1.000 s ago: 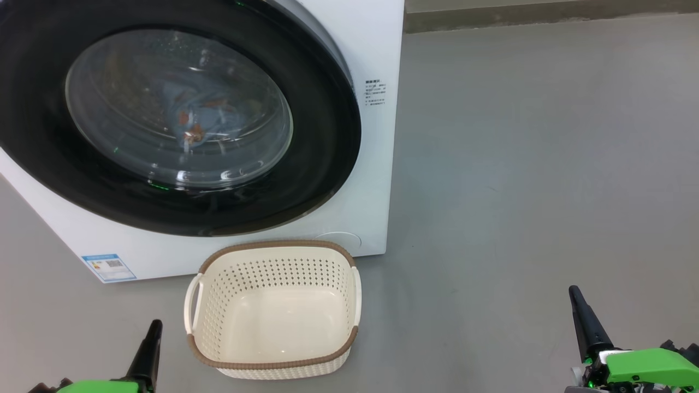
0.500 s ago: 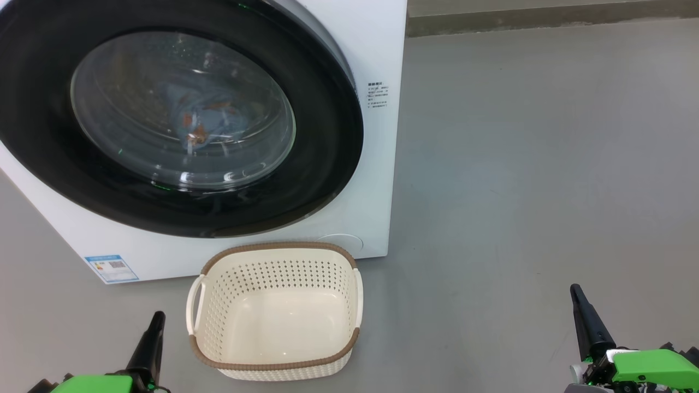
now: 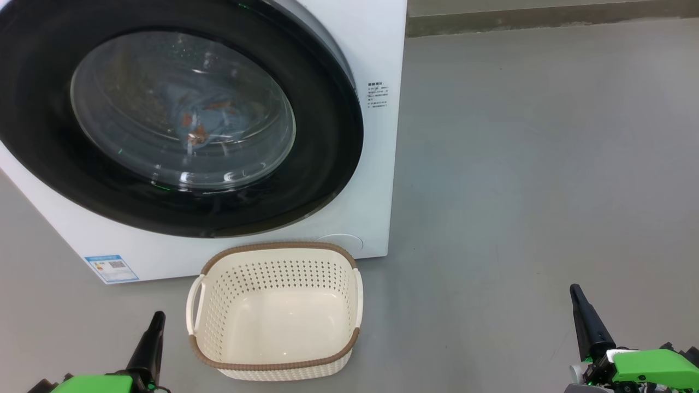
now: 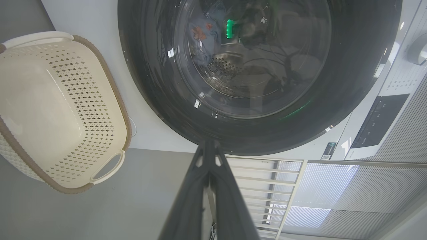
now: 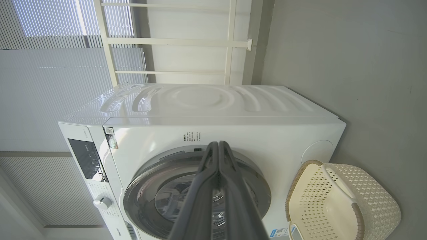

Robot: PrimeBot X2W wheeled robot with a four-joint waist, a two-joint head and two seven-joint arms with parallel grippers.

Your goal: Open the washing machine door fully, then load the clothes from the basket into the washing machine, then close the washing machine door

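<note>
Standing on the grey floor (image 3: 519,191), the big white front-loading washing machine (image 3: 377,164) takes up the upper left of the head view. Its large round door with the wide glossy black rim and bulging clear glass window (image 3: 327,136) lies flat against the machine's front, and in the right wrist view no gap shows around it, so it looks closed. Just in front of the machine, near but not touching it, sits the small cream perforated plastic basket with the brown woven-look rim (image 3: 273,364), and its bottom is bare. The light-blue fabric clothes with small orange and brown figures (image 3: 205,117) show through the glass, lying inside the drum.

At the lower corners hang the left end effector (image 3: 158,317) and the right end effector (image 3: 573,289), well apart from door and basket. Each has its two dark fingers pressed together to a narrow point, holding nothing.

Judging from this, opening, loading and closing all appear done, and the step in hand is the end of the door closing. The next move calls for little: at most a check that the door has latched, with a light push on the black rim if it has not.
</note>
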